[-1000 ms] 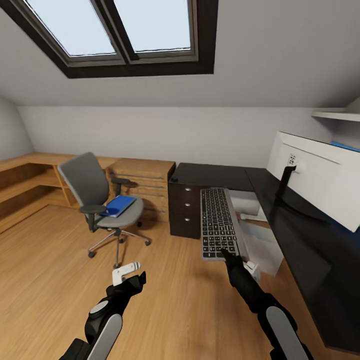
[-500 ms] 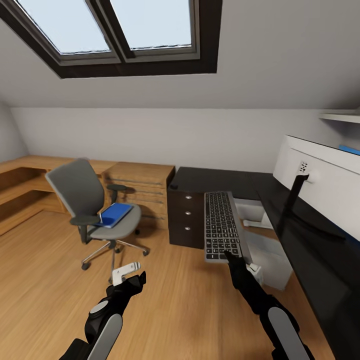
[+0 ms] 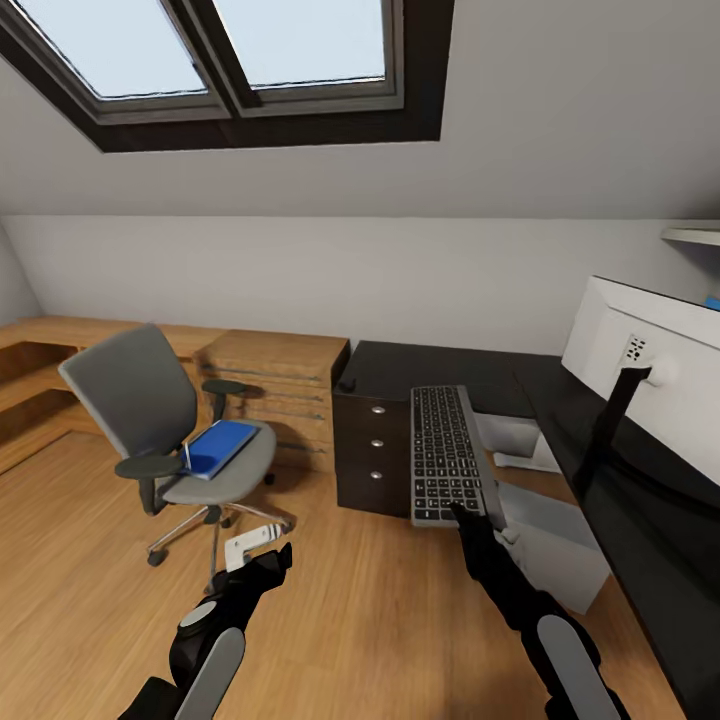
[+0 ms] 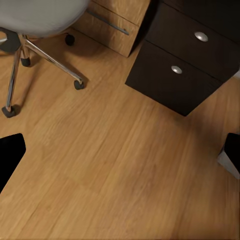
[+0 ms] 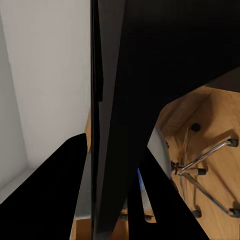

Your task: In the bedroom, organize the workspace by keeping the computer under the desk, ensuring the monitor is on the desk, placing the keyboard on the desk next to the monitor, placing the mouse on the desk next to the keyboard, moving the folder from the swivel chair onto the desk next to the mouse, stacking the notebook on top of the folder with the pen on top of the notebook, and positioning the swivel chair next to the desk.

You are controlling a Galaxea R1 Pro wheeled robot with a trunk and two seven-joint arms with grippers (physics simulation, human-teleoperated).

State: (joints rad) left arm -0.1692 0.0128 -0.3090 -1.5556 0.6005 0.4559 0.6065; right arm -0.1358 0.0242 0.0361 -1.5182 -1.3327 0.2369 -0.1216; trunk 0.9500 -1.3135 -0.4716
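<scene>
keyboard [image 3: 445, 455] held by its near short edge in right gripper [image 3: 462, 516], fingers closed on it; slim, stiff, light, unlikely to sag. left gripper [image 3: 275, 560]: opening cannot be told.

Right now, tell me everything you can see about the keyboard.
The keyboard is slim and long, with dark grey keys in a lighter grey frame. It is up in the air, tilted, its far end toward the desk. The right gripper is shut on its near edge; nothing else touches it. In the right wrist view it is a dark slab between the fingers.
</scene>
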